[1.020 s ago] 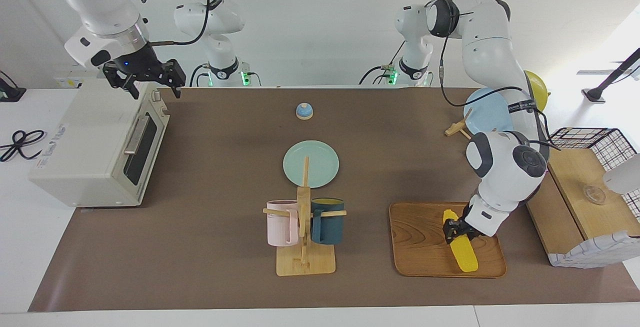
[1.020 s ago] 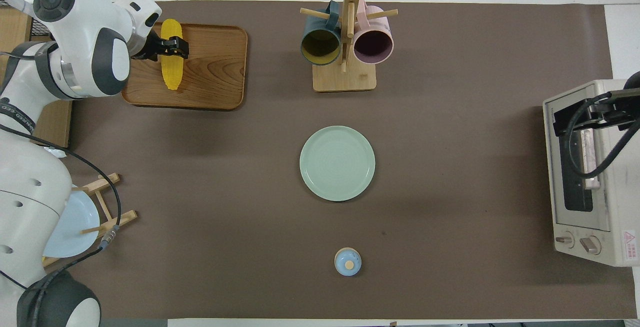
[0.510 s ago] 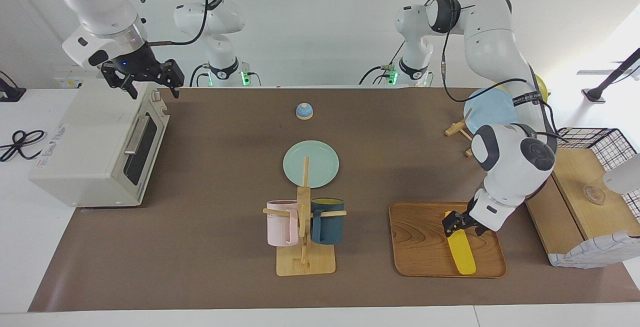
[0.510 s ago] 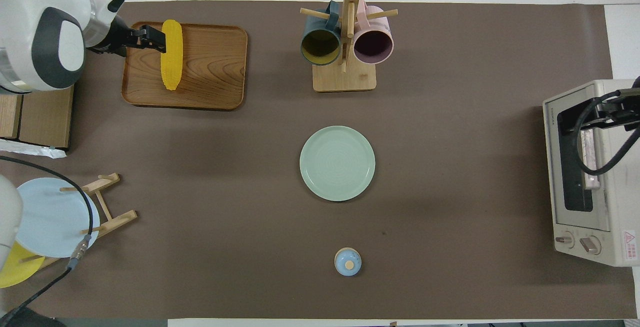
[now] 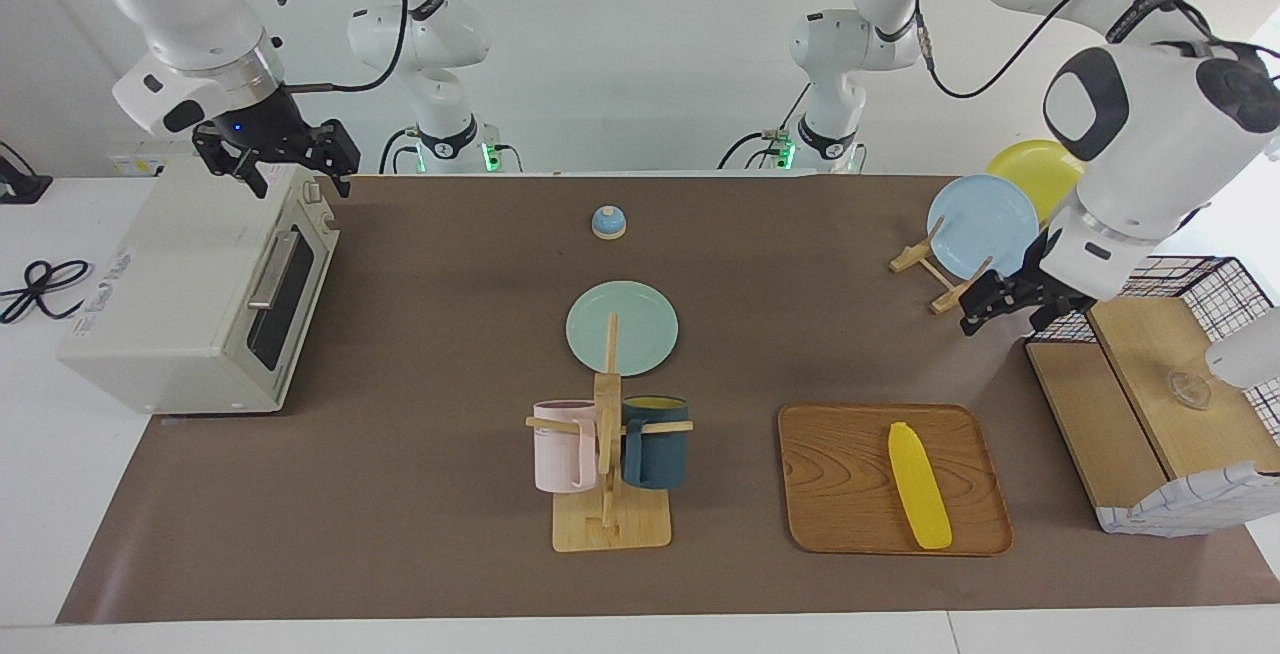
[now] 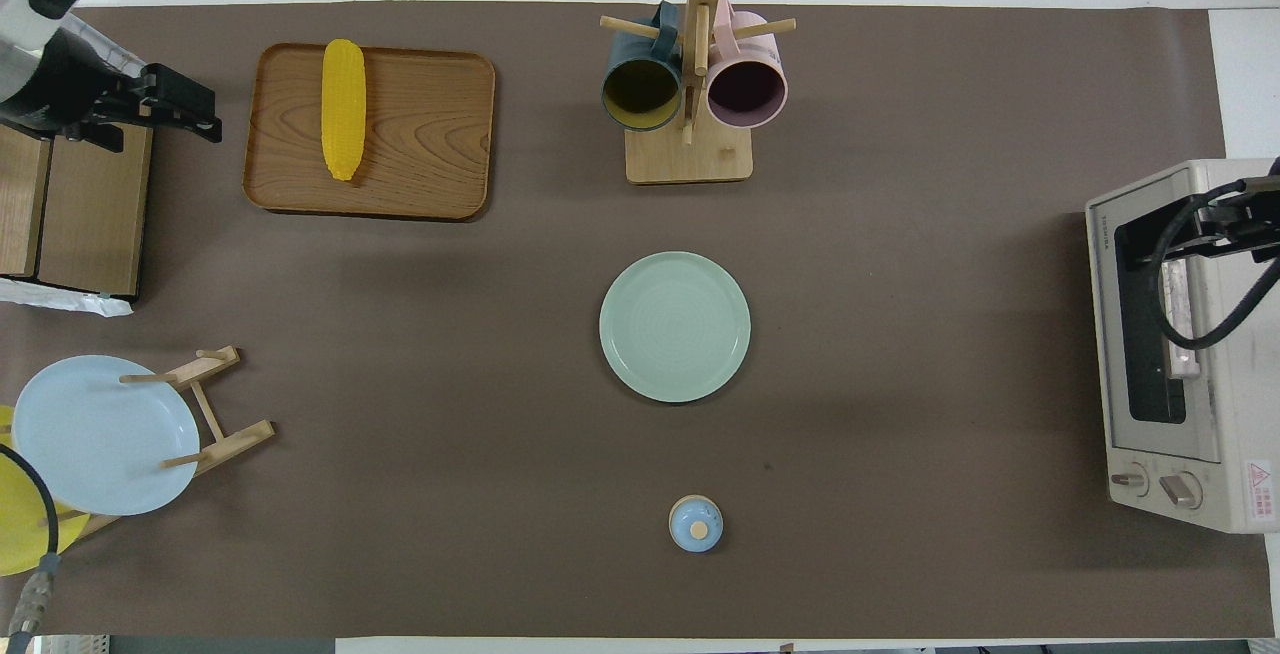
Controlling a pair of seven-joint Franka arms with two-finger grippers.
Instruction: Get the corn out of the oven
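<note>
1. On the wooden tray [image 5: 840, 494], toward the left arm's end of the table, the corn [image 5: 920, 484] lies free.
2. Left gripper [image 5: 1005, 299], fingers wide and empty, hangs over the mat near the wooden tray.
3. Right gripper [image 5: 280, 159], fingers wide, hovers over the closed oven [image 5: 180, 304].

We are looking at a plain white wall [image 5: 640, 44] rising past a white table [image 5: 60, 494] that is carrying a brown mat [image 5: 450, 264], while bright daylight is washing in at the left arm's end.
</note>
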